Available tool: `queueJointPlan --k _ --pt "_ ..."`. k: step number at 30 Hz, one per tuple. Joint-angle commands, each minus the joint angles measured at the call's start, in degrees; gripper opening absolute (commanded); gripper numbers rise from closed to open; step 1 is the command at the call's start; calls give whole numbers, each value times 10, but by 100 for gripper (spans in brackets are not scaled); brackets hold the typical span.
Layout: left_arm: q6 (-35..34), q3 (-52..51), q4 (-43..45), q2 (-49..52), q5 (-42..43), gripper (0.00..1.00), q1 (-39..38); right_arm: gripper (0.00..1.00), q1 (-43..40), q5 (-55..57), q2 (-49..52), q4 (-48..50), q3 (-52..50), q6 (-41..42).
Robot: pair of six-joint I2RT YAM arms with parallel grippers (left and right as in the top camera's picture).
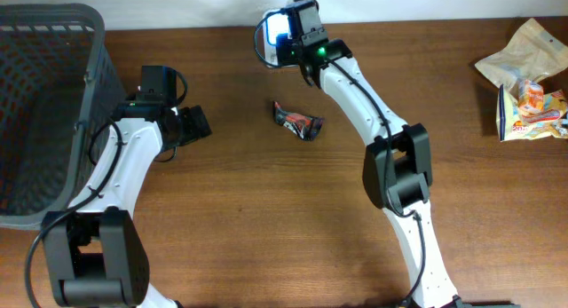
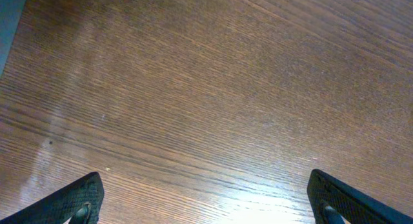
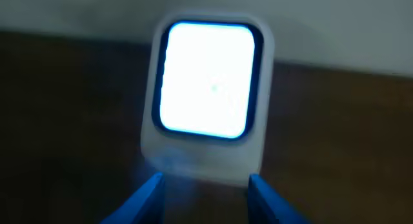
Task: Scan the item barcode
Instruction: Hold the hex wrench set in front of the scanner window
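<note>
The left gripper [image 2: 206,199] is hanging over bare wood of the surface [image 1: 257,210], and its jaws are standing as wide apart as they can, with nothing between them and nothing touching them. The right gripper [image 3: 205,193] is pointing at the scanner [image 3: 208,88], which is standing at the far edge of the surface and is glowing bright white with a blue border. Its jaws are standing partly apart and are gripping nothing; the two blue fingertips [image 3: 150,195] are showing just in front of the lower edge of the scanner, but I cannot tell if they are touching it. The item [image 1: 297,122], a small dark packet with red print, is lying flat on the surface between the two arms, near the scanner and free of both grippers. A dark mesh basket [image 1: 44,122] is sitting at the left side.
</note>
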Motion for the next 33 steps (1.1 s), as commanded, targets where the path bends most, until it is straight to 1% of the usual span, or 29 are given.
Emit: queueJointPlan --k 1,2,5,6,9,11,16,17,18,19,21,22,25,27,28,30,33 --pt "-3 6 0 -12 -6 99 0 42 -2 7 -95 -102 2 2" --pt "-3 6 0 -12 -6 99 0 45 -2 -44 -110 -216 2 -119" --pt "-3 6 0 -12 -6 99 0 57 0 -131 -96 -323 1 -261" --pt "-3 6 0 -12 -6 99 0 62 0 -147 -82 -356 -5 -303" --pt "-3 6 0 -12 -6 99 0 63 0 -151 -62 -344 -43 -338" --pt "-3 6 0 -12 -6 99 0 63 0 -179 -56 -288 -104 -363" --pt "-3 6 0 -12 -6 99 0 63 0 -178 -56 -175 -208 -362" --pt "-3 6 0 -12 -6 99 0 59 0 -178 -56 -168 -214 -362" --pt "-3 6 0 -12 -6 99 0 50 0 -178 -56 -164 -216 -362" --pt "-3 6 0 -12 -6 99 0 37 0 -174 -56 -158 -216 -349" --pt "-3 6 0 -12 -6 99 0 24 -1 -171 -56 -150 -215 -319" --pt "-3 6 0 -12 -6 99 0 18 -1 -156 -56 -135 -214 -280" --pt "-3 6 0 -12 -6 99 0 17 -1 -145 -56 -125 -195 -237" --pt "-3 6 0 -12 -6 99 0 15 -1 -142 -56 -125 -158 -202" --pt "-3 6 0 -12 -6 99 0 13 -1 -129 -56 -125 -137 -183" --pt "-3 6 0 -12 -6 99 0 5 -1 -108 -56 -125 -99 -157" --pt "-3 6 0 -12 -6 99 0 4 -1 -106 -56 -111 -31 -141"
